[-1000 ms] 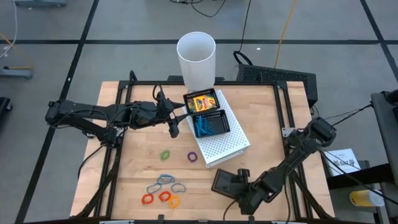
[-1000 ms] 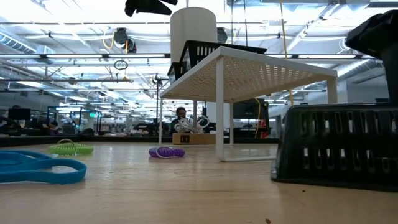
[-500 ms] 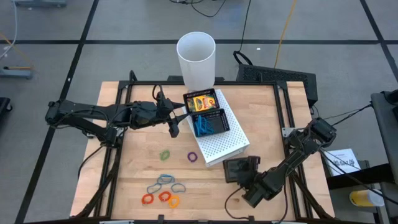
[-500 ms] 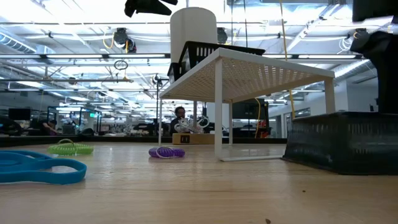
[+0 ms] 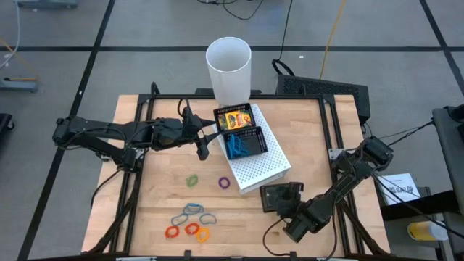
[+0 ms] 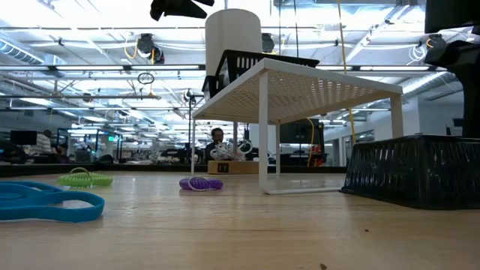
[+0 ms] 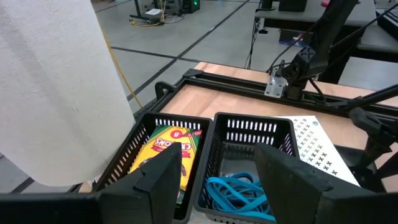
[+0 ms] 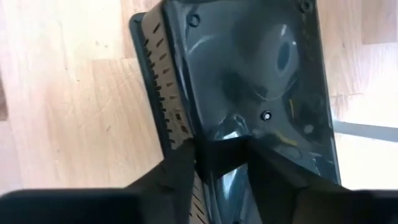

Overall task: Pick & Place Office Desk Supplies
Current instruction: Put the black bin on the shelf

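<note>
The right gripper [image 5: 288, 204] has its jaws part open and closing over an upturned black slotted bin [image 5: 279, 196], seen from the wrist view with the fingers above its side and base; the bin sits on the wooden table [image 5: 163, 185] just in front of the white perforated riser [image 5: 264, 168]. In the low view the bin [image 6: 412, 169] rests flat on the tabletop. The left gripper [image 5: 202, 138] hovers with its jaws parted and empty beside the two black mesh bins on the riser. The near-cup bin [image 5: 235, 117] holds a yellow-and-green crayon box [image 7: 166, 149]; the adjoining bin [image 5: 244, 142] holds blue rubber-band loops [image 7: 231, 190]. A tall white cup [image 5: 229, 69] stands behind the riser. Loose on the table lie a green loop [image 5: 192, 180], a purple loop [image 5: 225, 183], and a cluster of grey, blue, red and orange loops [image 5: 191, 221] near the front edge.
</note>
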{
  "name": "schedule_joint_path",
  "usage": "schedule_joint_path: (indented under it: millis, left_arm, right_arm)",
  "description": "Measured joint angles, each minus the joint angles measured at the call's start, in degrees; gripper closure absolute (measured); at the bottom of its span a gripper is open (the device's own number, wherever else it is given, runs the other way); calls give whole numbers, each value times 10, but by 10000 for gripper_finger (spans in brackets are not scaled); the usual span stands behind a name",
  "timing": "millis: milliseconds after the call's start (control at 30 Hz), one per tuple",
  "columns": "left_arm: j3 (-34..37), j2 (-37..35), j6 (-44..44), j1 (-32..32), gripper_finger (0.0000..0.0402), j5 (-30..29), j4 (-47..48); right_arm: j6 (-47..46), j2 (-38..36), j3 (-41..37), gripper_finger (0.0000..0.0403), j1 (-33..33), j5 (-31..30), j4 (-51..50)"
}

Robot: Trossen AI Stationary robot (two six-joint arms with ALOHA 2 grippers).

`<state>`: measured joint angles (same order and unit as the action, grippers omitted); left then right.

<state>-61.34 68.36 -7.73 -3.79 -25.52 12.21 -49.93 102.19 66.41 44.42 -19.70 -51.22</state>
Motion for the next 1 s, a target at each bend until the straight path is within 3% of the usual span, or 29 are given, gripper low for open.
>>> schedule_joint_path:
  millis: [333,733,833,1000]
  left_arm:
    - [0,0,-4,0,188,0,0]
    - [0,0,-6,-1,188,3,1]
    - [0,0,-21,-1,188,49,13]
    - [0,38,-38,-17,188,215,27]
  right_arm:
    - [25,-20,0,393,0,1,45]
    - [65,-100,-3,400,11,31,215]
    - [92,-103,-2,401,15,18,241]
    - [32,-103,-2,401,25,30,175]
